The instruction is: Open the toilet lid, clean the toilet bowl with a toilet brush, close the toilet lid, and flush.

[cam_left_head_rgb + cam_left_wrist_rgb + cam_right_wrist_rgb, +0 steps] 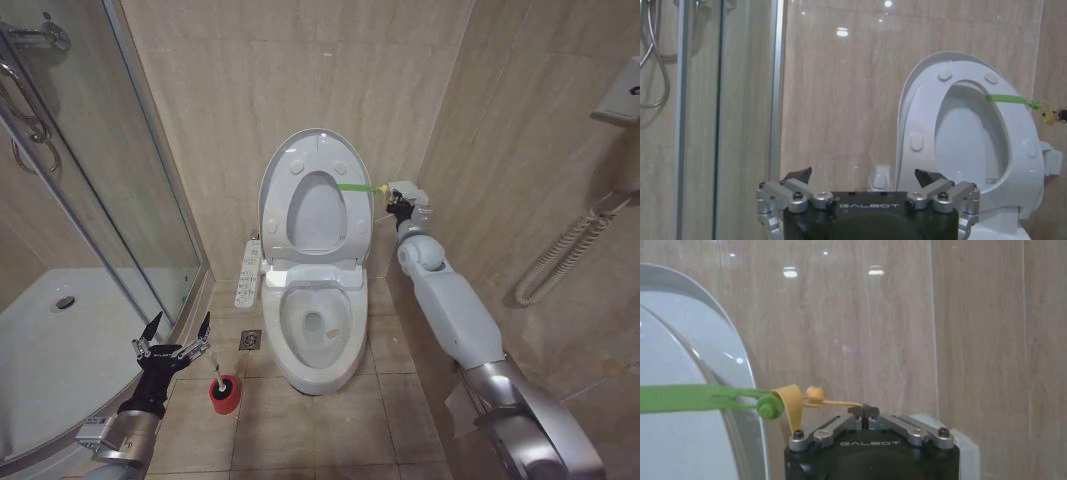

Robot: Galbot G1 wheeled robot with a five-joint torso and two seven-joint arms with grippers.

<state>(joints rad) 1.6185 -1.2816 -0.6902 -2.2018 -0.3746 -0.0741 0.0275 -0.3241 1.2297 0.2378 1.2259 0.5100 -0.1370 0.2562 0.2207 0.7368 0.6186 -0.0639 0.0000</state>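
Note:
The toilet lid [275, 170] stands upright against the back wall, with the seat ring [350, 215] raised against it. The toilet bowl [316, 350] lies open below. A green strap [352, 187] runs from the lid's edge to a yellow ring [790, 402]. My right gripper [397, 207] is beside the lid, shut on the ring's thin yellow strand, as seen in the right wrist view [867, 411]. My left gripper [180, 328] is open low at the left, just above and left of the toilet brush [214, 370], which stands in its red cup [224, 397].
The glass shower enclosure [100, 200] and its white tray [60, 340] are close on the left. A button panel [247, 272] runs along the bowl's left side, with a floor drain [250, 340] beneath it. A coiled cord [570, 250] hangs on the right wall.

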